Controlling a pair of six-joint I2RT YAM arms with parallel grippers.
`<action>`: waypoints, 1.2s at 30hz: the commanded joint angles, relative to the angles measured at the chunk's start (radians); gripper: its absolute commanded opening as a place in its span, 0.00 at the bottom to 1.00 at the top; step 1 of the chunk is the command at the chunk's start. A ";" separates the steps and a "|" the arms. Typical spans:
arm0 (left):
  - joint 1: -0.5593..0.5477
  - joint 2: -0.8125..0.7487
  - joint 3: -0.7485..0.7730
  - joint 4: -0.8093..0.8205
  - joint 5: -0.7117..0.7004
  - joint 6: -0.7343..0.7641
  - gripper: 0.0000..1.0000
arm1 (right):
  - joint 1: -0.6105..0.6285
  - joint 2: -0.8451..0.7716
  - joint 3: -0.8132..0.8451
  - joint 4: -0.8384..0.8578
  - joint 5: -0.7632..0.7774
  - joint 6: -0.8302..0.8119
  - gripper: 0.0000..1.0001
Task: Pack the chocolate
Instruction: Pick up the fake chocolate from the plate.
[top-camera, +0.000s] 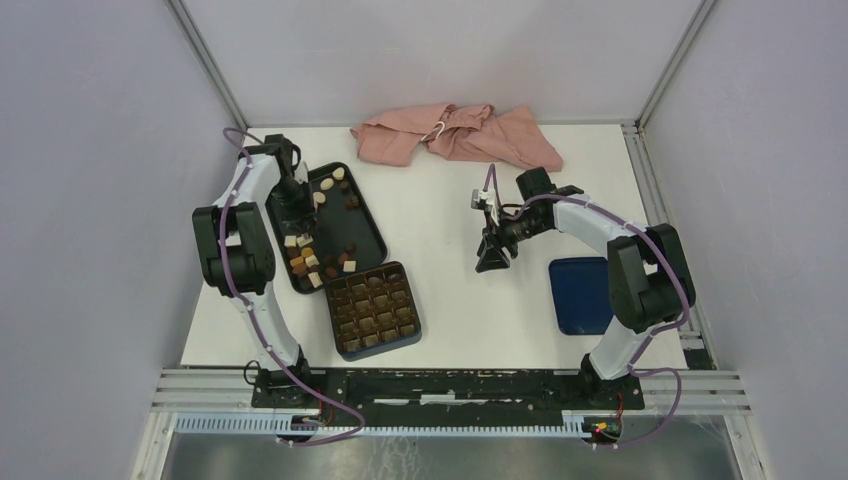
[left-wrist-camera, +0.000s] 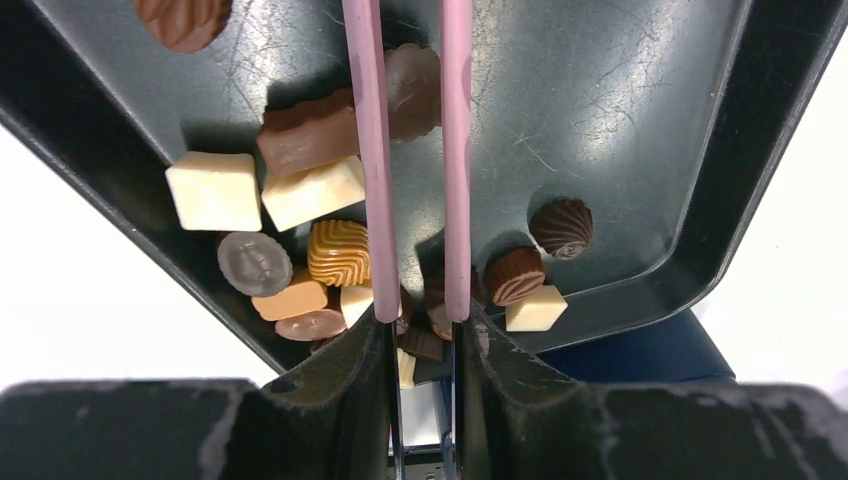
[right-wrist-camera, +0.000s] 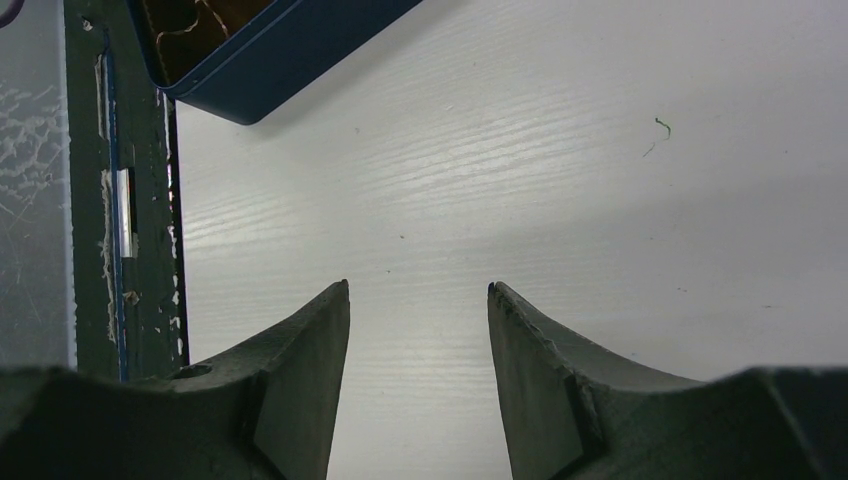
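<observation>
The chocolate (left-wrist-camera: 214, 190), in dark, light-brown and cream pieces, lies scattered in a black rimmed tray (left-wrist-camera: 620, 120), also visible from above as chocolate (top-camera: 308, 258) in the tray (top-camera: 375, 235). My left gripper (left-wrist-camera: 420, 325) hangs over the tray and is shut on a pair of pink tongs (left-wrist-camera: 365, 150). The tongs' two arms straddle a ridged dark brown piece (left-wrist-camera: 412, 90); their tips are in frame. In the top view the left gripper (top-camera: 293, 208) sits over the tray's left side. My right gripper (right-wrist-camera: 418, 290) is open and empty above bare table, right of centre (top-camera: 492, 262).
A dark blue box (top-camera: 343, 350) with a brown gridded insert sits just in front of the tray; its corner shows in the right wrist view (right-wrist-camera: 260, 70). A blue lid (top-camera: 580, 295) lies by the right arm. A crumpled pink cloth (top-camera: 460, 135) lies at the back.
</observation>
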 joint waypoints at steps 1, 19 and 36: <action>-0.011 0.021 0.014 0.003 0.038 0.055 0.33 | -0.006 -0.001 0.042 -0.011 -0.028 -0.029 0.59; 0.002 -0.043 0.028 0.045 -0.043 0.039 0.35 | -0.006 0.008 0.046 -0.019 -0.027 -0.035 0.59; 0.039 0.008 0.026 0.042 -0.048 0.040 0.39 | -0.006 0.017 0.047 -0.022 -0.026 -0.038 0.60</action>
